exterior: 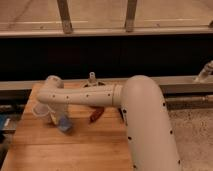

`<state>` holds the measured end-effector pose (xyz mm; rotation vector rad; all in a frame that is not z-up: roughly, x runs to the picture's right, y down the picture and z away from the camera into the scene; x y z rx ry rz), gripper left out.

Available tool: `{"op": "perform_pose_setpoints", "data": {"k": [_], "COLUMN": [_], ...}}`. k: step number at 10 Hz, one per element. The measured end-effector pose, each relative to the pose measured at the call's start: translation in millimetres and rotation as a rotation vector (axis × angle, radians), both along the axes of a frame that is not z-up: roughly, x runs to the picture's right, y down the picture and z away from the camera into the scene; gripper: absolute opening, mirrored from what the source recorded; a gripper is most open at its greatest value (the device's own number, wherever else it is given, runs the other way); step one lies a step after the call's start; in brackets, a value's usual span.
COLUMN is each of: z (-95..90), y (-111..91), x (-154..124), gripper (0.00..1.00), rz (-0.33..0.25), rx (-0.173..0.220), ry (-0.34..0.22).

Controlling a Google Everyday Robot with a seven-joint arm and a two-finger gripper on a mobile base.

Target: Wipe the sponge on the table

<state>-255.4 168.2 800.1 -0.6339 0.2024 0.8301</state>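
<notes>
Our gripper (56, 118) hangs low over the left side of the table (100, 145), with the sponge (65, 124) right against it. We cannot tell its grip. A reddish-brown object (96, 114) lies to the right.

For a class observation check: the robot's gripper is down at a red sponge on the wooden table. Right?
The camera view shows the sponge is light blue, not red; the gripper is down at it on the wooden table.
</notes>
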Motion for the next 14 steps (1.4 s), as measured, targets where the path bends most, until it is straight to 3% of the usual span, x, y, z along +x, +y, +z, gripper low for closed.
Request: {"op": "perform_pose_setpoints", "data": {"k": [3, 5, 6, 8, 10, 12, 14], "z": [-17.2, -15.4, -11.8, 1.3, 19.0, 40.9, 51.6], "y": [36.7, 57.0, 57.9, 45.5, 24.8, 2.1, -9.6], "x": [6.5, 48.3, 65.2, 94.4, 106.7, 100.2, 76.3], "gripper": [0.00, 0.00, 0.00, 0.00, 0.00, 0.00, 0.00], "rz": [-0.008, 0.004, 0.021, 0.055, 0.079, 0.085, 0.074], "rx": [-0.044, -0.077, -0.084, -0.082, -0.073, -0.064, -0.055], "ry": [0.005, 0.071, 0.100, 0.148, 0.166, 0.171, 0.151]}}
